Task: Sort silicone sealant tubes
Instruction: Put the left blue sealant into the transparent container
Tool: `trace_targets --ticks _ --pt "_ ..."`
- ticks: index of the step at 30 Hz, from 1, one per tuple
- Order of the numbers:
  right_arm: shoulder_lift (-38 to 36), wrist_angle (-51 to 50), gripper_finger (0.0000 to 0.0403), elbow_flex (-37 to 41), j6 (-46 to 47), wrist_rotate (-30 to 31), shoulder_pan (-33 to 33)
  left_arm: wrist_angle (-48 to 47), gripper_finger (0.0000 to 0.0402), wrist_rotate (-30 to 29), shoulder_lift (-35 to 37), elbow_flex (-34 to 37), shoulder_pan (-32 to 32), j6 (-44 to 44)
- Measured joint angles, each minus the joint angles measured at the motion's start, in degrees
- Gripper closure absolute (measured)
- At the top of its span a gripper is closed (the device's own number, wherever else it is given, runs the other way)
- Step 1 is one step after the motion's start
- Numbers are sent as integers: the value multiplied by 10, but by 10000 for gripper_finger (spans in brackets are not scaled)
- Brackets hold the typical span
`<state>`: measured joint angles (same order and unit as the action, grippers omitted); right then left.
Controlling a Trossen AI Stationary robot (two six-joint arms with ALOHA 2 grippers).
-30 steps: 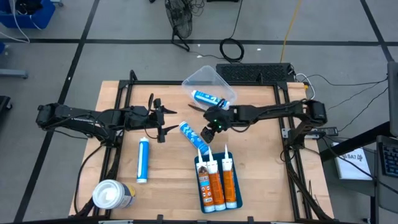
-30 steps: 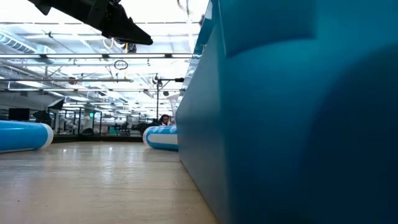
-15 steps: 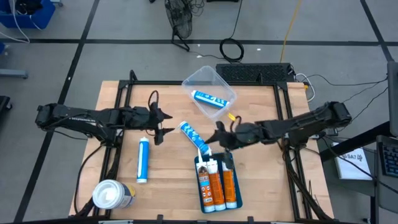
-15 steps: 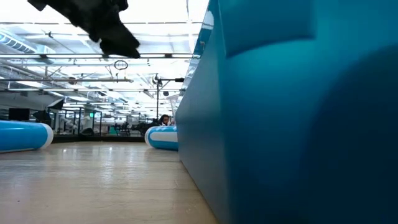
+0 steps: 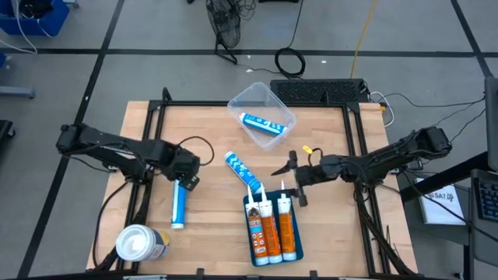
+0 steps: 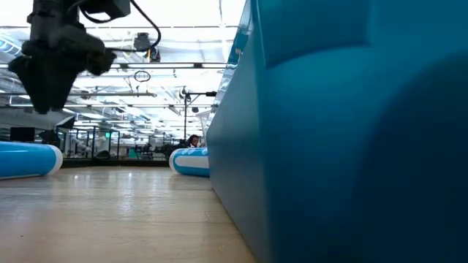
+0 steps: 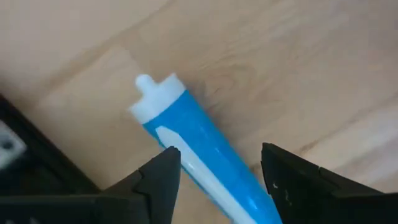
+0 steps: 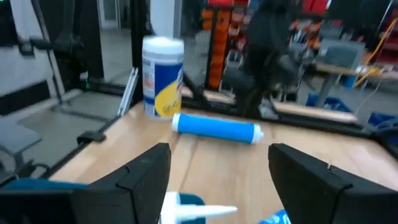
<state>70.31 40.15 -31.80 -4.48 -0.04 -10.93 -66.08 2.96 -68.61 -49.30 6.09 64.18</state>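
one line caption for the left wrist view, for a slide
Left hand, fingers open, hovers above a blue sealant tube lying on the wooden table.

tubes: blue-white, orange | tray: blue | canister: yellow-white

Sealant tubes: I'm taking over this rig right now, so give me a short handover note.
Left end effector: open, above the blue tube on the table's left, not gripping yet.
Right end effector: open, empty, hovering just right of the tray's top end.
Done: three orange tubes lie in the blue tray; one blue tube sits in the clear tub.
Left: the tube under the left gripper and the loose blue tube at mid-table, probably bound for the tub.
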Motion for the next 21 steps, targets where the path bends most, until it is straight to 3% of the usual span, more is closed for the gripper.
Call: trace_targets --ticks 5,12,21 --pt "-26 87 149 64 -24 0 4 3 191 1 -45 1 36 129" --pt "-58 128 149 114 -53 -2 4 6 210 44 -95 1 93 305" --pt "-64 129 149 134 -59 -3 4 7 210 43 -154 1 144 391"
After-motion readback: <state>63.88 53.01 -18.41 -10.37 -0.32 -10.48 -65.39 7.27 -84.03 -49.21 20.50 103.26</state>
